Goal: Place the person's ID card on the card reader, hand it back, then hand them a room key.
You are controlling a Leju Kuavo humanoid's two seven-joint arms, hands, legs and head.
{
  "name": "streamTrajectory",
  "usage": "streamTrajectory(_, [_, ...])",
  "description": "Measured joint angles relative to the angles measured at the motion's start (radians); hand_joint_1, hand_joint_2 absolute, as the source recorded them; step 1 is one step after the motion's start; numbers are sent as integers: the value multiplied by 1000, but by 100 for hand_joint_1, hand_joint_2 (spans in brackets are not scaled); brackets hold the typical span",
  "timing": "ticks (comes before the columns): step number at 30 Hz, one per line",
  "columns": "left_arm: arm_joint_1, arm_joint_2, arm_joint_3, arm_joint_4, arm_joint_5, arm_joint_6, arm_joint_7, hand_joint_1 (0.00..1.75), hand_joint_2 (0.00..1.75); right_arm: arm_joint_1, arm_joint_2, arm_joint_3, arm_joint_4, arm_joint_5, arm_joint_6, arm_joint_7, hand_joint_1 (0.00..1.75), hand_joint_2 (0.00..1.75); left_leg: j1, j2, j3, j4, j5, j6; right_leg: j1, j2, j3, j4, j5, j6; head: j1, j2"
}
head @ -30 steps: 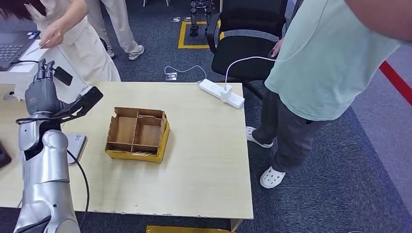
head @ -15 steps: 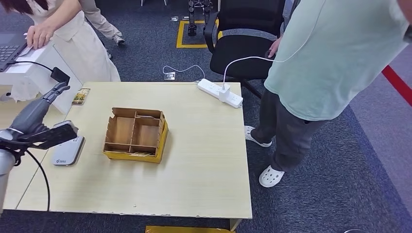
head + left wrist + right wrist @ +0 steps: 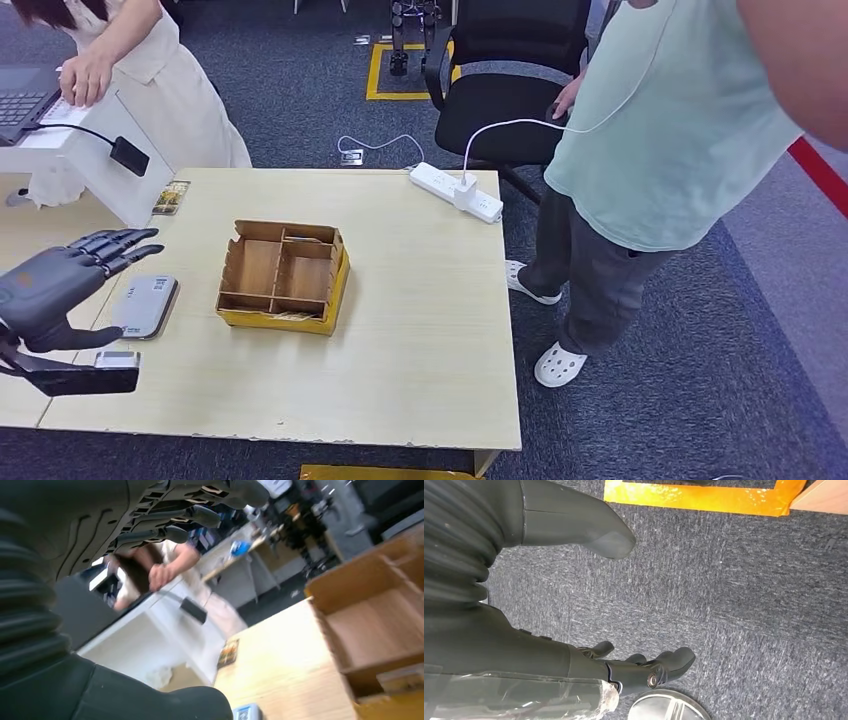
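- Left hand (image 3: 55, 285) hovering empty, fingers spread, over the worktop's (image 3: 420, 350) left edge.
- Flat grey rectangular card reader (image 3: 145, 305) just right of it, long axis running near to far.
- Small patterned card (image 3: 171, 197), likely the ID, at the far-left corner.
- Right hand (image 3: 644, 670) hanging empty, fingers loose, well apart.

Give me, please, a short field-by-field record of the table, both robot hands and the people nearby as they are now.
left hand: open, fingers spread, holding nothing, above the table's left edge
right hand: open, holding nothing, hanging over grey carpet
card reader: flat grey pad on the table, nothing on it
cardboard organiser: right of the reader
small card: far left table corner
power strip: far edge
person in green shirt: right of table
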Motion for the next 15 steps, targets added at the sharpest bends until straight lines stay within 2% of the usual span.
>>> streamTrajectory(3, [6,-85,-108,0,-163,86,35,0,175,1,1,-4,0,-4,-2,1,0,175,-2,-1,0,0,1,1,-2,-1,0,0,0,1,0,0])
streamTrajectory(6, [13,-159,-186,3,-223,132,58,0,175,2,1,-11,0,-4,-2,1,0,175,-2,-1,0,0,0,2,-2,-1,0,0,0,1,0,0])
streamTrajectory(9, [16,-247,-232,8,-323,185,100,0,175,5,2,-19,-1,-6,-4,2,0,175,-4,-1,0,0,-1,4,-4,-1,0,0,0,2,0,0])
streamTrajectory(15, [15,-453,-297,37,-522,272,181,0,175,14,8,-32,-6,1,-6,3,0,175,-5,-1,0,1,-1,5,-4,-1,0,-1,0,3,1,0])
